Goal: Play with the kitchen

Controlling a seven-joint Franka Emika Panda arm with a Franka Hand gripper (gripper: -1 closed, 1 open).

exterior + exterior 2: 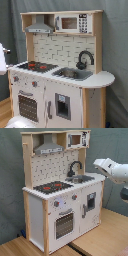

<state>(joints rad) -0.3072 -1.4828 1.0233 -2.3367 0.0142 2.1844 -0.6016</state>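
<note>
One thing fills both exterior views: the kitchen [60, 70], a white and light-wood toy standing upright on a wooden floor [100, 240] before a grey curtain [115, 45]. My arm [114, 169] reaches in from the second exterior view's right, level with the counter's rounded end and apart from it, as far as I can judge; in the first exterior view only a white piece of me shows at the first exterior view's left edge. My claw is spread wide.

No single step is named, so I judge the step in hand to be an approach to something on the worktop. Nearest to me sit the steel sink [82, 178] and the black faucet [74, 167] arched over it; beyond them lies the hob [52, 187] with its red rings. To do this well I would come in above the counter's edge, slow and level (the toy looks light and might slide if shoved), and choose one target before descending.

Several things could catch me. The faucet stands tall just behind the sink. The grey hood [49, 148] and the microwave [76, 139] overhang the worktop, limiting a high approach. The red knobs [65, 200] and oven door [63, 223] face the front, well below my present height.
</note>
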